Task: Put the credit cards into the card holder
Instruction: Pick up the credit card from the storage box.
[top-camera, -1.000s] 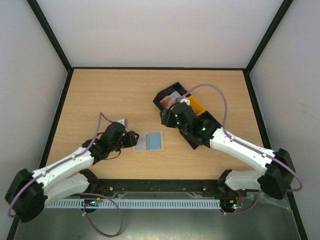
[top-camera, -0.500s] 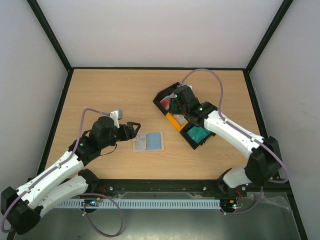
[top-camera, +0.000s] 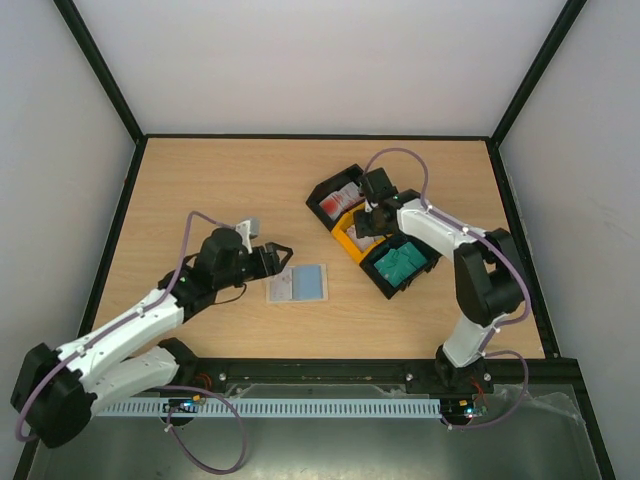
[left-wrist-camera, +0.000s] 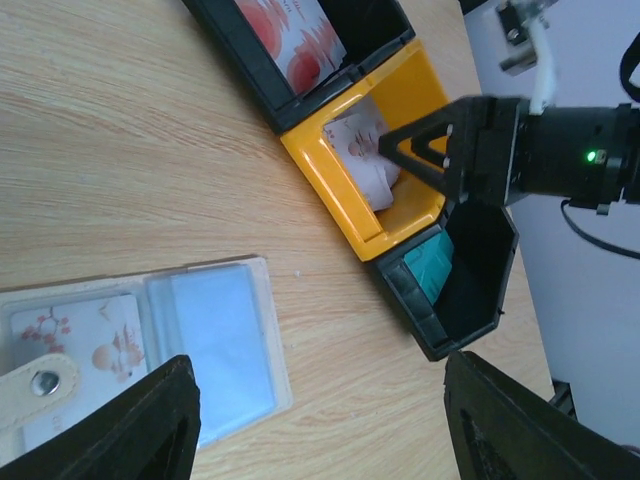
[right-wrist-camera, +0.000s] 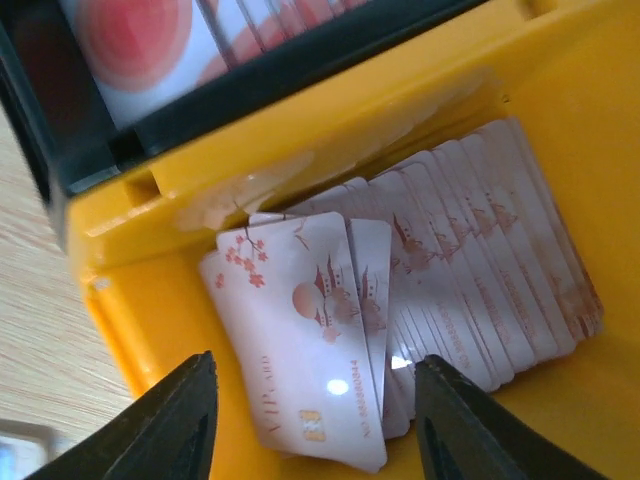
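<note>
The card holder (top-camera: 298, 284) lies open on the table; in the left wrist view (left-wrist-camera: 215, 345) it shows a pale blue pocket, and a white card with red print (left-wrist-camera: 80, 335) in its other pocket. My left gripper (top-camera: 278, 252) is open and empty, just behind the holder; in its own view (left-wrist-camera: 320, 440) it hangs over the holder's right edge. My right gripper (top-camera: 362, 222) is open and empty, low over the orange bin (top-camera: 350, 240). Its view shows several white credit cards with red print (right-wrist-camera: 310, 330) fanned inside that bin (right-wrist-camera: 300, 110), between its jaws (right-wrist-camera: 320, 420).
A black bin of red-and-white cards (top-camera: 335, 198) adjoins the orange bin at the back. A black bin of teal cards (top-camera: 400, 262) adjoins it at the front. Black frame rails (top-camera: 320, 137) border the table.
My right gripper has moved from the bin of red-and-white cards down over the orange bin, and its elbow has swung left. My left gripper has risen slightly.
</note>
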